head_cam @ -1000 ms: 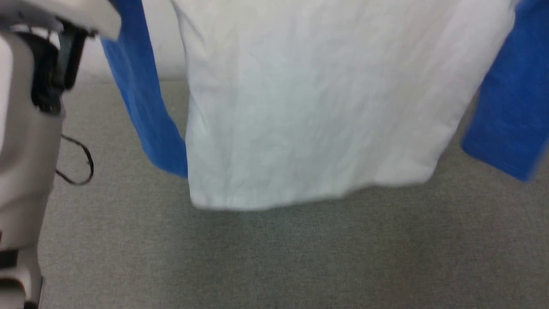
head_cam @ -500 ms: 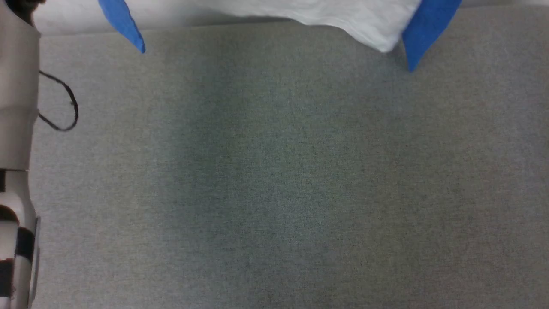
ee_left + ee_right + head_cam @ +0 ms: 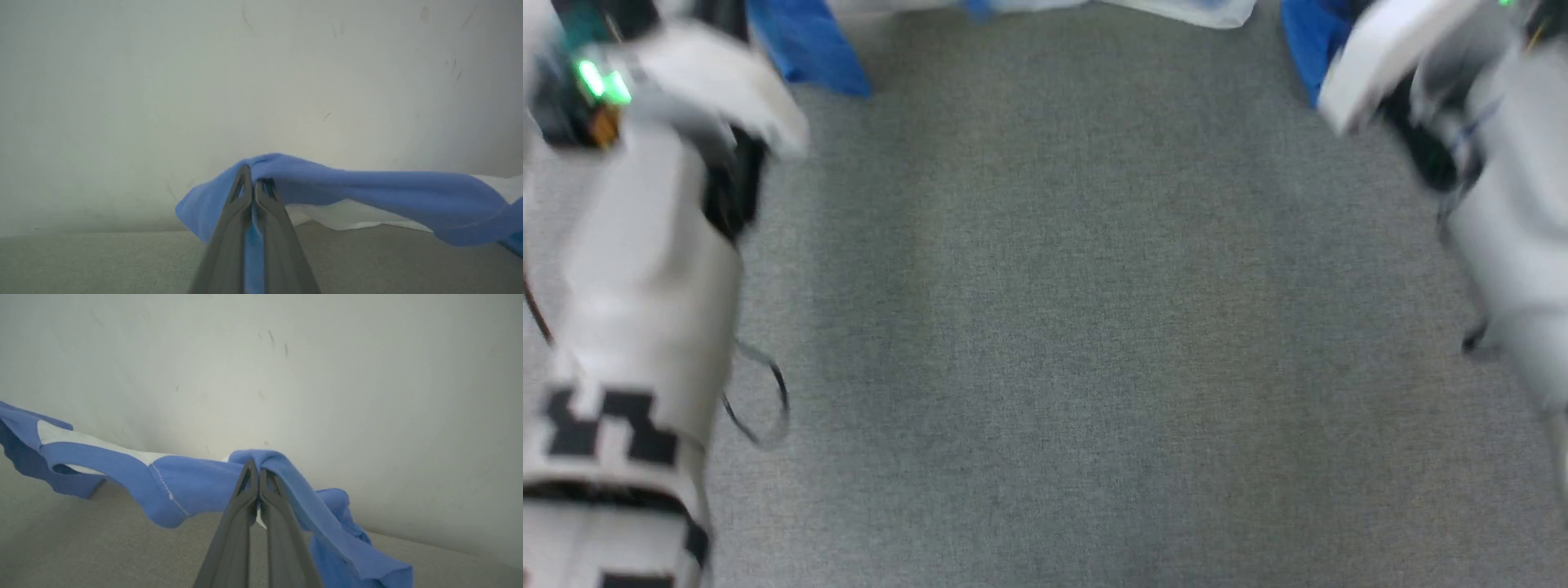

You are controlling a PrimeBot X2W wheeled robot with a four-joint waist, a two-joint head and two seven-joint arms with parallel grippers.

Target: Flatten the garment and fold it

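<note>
- Garment: long-sleeved shirt with a white body and blue sleeves. It is slung between the two hands at the far edge of the head view, with blue cloth just beyond each forearm and a strip of white between them.
- Left forearm: pale casing, blurred, with a black-and-white marker near its lower end. A thin dark cable loops beside it.
- Left hand: fingers pressed together, pinching a fold of the garment's blue cloth at their tips. From the pinch the blue runs off to that view's right, with the white body below and behind it. A short blue flap hangs on the other side of the fingers.
- Surface: grey, cloth-like, spread between the two forearms and under both hands. Whether the garment touches it cannot be told.
- Wall: pale and faintly scuffed, behind the garment in both wrist views.
- Right hand: fingers pressed together, pinching blue cloth at their tips. A stitched seam and a white panel lie to that view's left, and a blue length droops to the right of the fingers.
- Right forearm: pale, blurred.
</note>
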